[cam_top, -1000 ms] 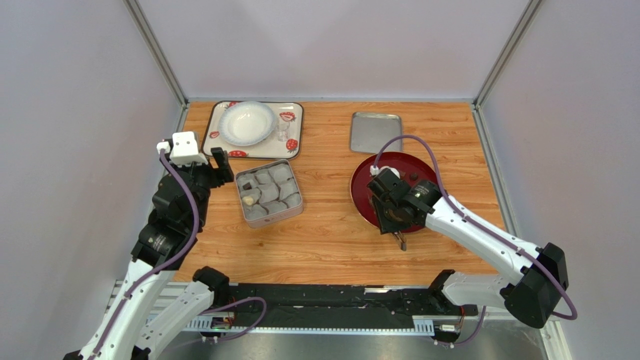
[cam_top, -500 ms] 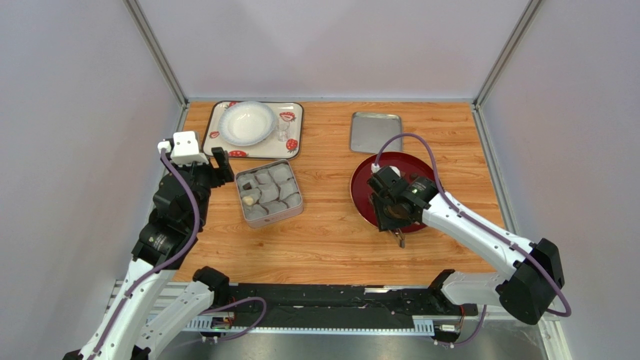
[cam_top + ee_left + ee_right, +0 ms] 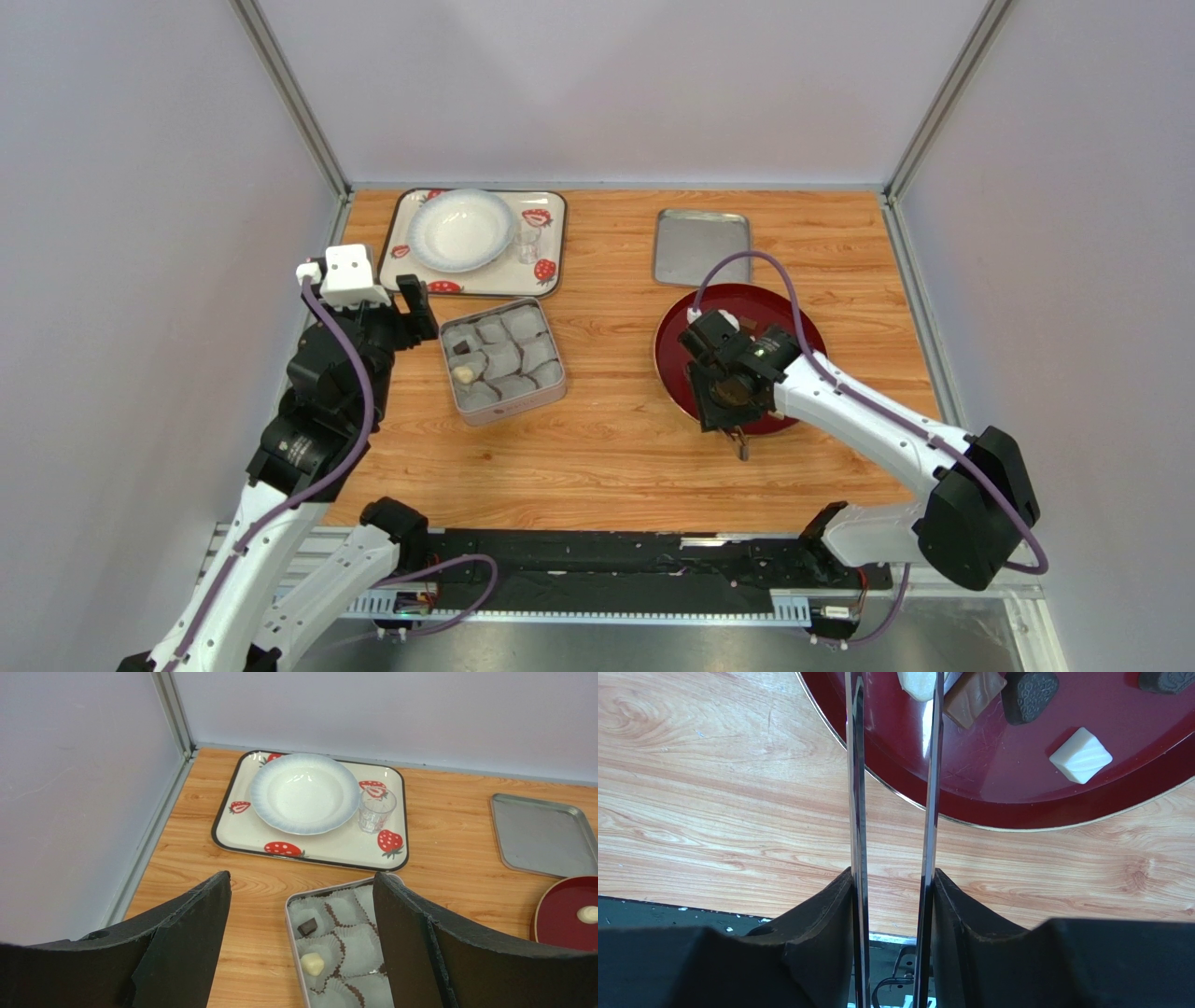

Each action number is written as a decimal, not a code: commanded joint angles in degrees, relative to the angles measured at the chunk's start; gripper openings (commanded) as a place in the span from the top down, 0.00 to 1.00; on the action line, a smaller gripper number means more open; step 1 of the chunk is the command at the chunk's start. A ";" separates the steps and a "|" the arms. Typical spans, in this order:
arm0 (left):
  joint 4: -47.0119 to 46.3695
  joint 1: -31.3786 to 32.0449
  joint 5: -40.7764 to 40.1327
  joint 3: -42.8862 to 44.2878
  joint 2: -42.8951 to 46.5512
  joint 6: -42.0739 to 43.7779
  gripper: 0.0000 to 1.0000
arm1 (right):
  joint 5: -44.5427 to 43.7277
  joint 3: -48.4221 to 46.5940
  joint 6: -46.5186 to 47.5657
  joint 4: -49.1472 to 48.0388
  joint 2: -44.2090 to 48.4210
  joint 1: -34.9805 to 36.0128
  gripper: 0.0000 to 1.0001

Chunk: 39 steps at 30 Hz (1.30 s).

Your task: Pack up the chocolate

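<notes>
My right gripper point(image 3: 892, 882) is shut on the two arms of metal tongs point(image 3: 933, 777), which reach over the near left rim of the red plate point(image 3: 1018, 791). The tong arms stand apart, with a cream chocolate point(image 3: 917, 682) between their tips. More chocolate lies on the plate: a cream diamond point(image 3: 1080, 755), a brown piece point(image 3: 974, 696) and a dark one point(image 3: 1029, 686). The open tin point(image 3: 289, 917) of paper cups holds one dark chocolate point(image 3: 307, 927) and one cream chocolate point(image 3: 313, 963). My left gripper point(image 3: 302, 882) hangs open and empty above the tin's left edge.
A strawberry-print tray point(image 3: 547, 273) with a white bowl point(image 3: 460, 230) and a small glass point(image 3: 526, 247) stands at the back left. The tin's lid point(image 3: 701, 247) lies behind the red plate point(image 3: 673, 357). Grey walls close in both sides.
The right arm has shifted a little left and farther over the red plate, and the tong arms have spread slightly. The left arm has not moved.
</notes>
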<state>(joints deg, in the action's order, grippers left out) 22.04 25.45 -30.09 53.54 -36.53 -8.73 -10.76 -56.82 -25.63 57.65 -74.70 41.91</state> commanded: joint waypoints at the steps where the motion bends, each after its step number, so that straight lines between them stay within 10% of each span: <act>1: -0.77 -0.31 0.55 0.25 -0.29 -0.32 0.18 | 0.13 0.39 0.14 -1.66 0.51 -0.25 0.59; 11: -0.69 -0.32 0.73 0.25 -0.38 -0.23 0.18 | 0.74 -1.10 0.75 -0.26 2.18 -0.25 0.75; 39: -0.77 -0.32 0.29 0.25 0.06 -0.15 0.18 | 4.26 -32.81 6.55 -7.28 -16.87 16.35 0.75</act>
<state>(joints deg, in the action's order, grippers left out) 22.04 25.45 -29.63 53.54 -36.82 -8.73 -8.16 -82.70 -20.51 55.44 -87.24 54.70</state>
